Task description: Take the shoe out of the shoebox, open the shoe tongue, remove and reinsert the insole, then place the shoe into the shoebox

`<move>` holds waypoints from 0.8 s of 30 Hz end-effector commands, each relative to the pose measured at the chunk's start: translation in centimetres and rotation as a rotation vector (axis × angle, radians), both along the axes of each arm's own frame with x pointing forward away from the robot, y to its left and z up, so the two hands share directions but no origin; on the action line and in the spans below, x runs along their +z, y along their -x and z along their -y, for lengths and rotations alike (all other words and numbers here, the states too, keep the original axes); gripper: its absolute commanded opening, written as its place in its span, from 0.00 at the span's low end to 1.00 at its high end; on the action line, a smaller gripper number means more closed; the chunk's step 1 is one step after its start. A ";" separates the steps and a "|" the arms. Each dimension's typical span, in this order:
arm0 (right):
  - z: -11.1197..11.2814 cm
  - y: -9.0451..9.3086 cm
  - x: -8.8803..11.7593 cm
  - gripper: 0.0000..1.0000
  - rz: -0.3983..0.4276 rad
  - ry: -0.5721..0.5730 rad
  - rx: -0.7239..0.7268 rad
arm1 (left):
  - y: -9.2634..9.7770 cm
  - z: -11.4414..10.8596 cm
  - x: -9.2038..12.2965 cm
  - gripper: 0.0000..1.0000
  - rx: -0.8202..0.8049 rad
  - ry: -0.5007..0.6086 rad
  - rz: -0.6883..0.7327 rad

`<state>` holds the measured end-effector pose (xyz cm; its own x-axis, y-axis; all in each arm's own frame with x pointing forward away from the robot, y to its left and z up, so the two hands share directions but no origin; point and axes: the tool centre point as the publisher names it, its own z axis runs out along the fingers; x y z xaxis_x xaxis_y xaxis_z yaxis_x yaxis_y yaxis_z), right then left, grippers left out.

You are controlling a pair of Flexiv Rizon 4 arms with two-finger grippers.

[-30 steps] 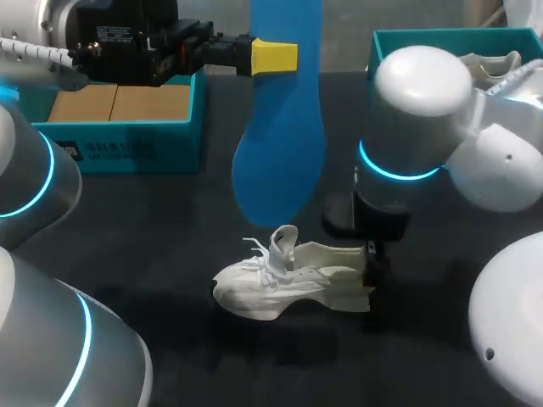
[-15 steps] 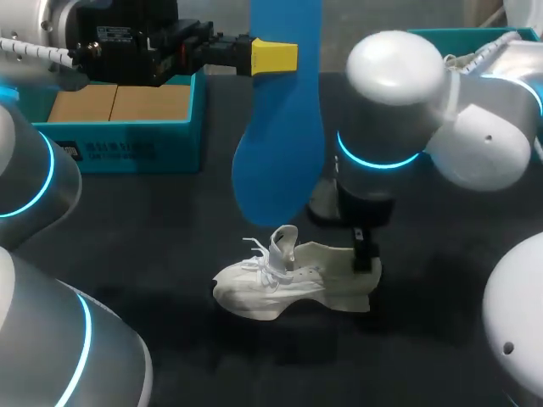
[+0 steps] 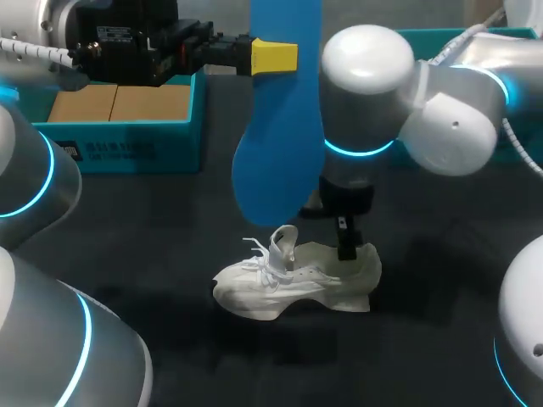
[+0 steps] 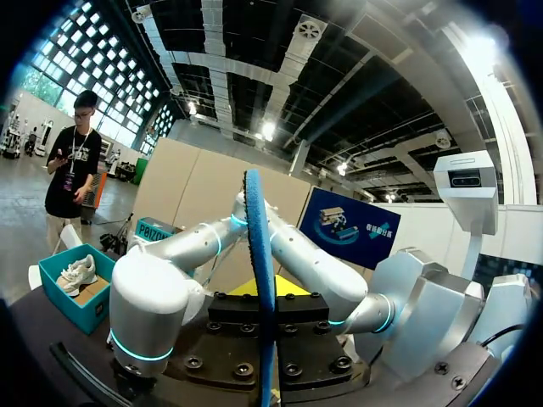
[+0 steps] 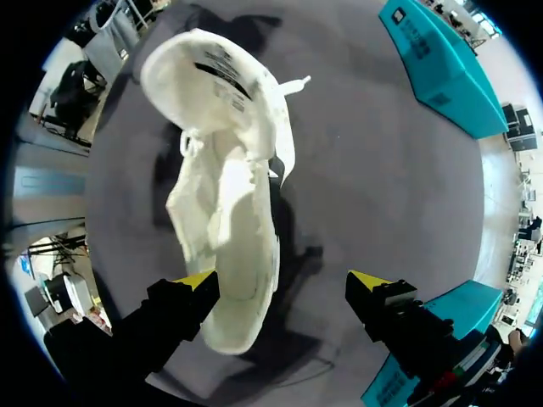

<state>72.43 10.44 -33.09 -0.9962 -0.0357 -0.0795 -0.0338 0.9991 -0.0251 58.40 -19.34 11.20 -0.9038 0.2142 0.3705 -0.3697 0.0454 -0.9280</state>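
At upper centre, our left gripper clamps the hanging blue insole; at lower centre, our right gripper spreads open over the heel of the shoe.

Tbl: dark matte top, fills most of head view; soft shadow patches near middle. Grey floor strip past far edge.
Left wrist view, room beyond: big hall, high dark ceiling w/ exposed beams and ducts. Round ceiling lamps lit; strong glare at one side. Gridded window wall, daylight coming thru. Tan partition panels, blue board beside them. Pale, smooth hall floor.
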 end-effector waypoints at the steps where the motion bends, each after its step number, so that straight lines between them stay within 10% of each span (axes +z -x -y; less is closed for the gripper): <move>1: -1.3 -0.9 -1.8 1.00 -0.011 0.020 -0.005 | 0.0 0.0 -0.1 0.00 -0.001 0.000 0.000; 7: -1.7 -1.1 -3.2 1.00 0.001 0.013 -0.017 | 0.0 0.0 -0.1 0.00 -0.001 0.000 0.000; 12: -1.8 -1.0 -4.4 0.64 -0.015 0.013 -0.034 | 0.0 0.0 -0.1 0.00 -0.001 0.000 0.000; 16: -1.9 -0.7 -4.8 0.61 -0.027 0.013 -0.041 | 0.0 0.0 -0.1 0.00 -0.001 0.000 0.000; 24: -2.1 0.1 -5.2 0.20 -0.050 0.013 -0.064 | 0.0 0.0 -0.1 0.00 -0.001 0.000 0.000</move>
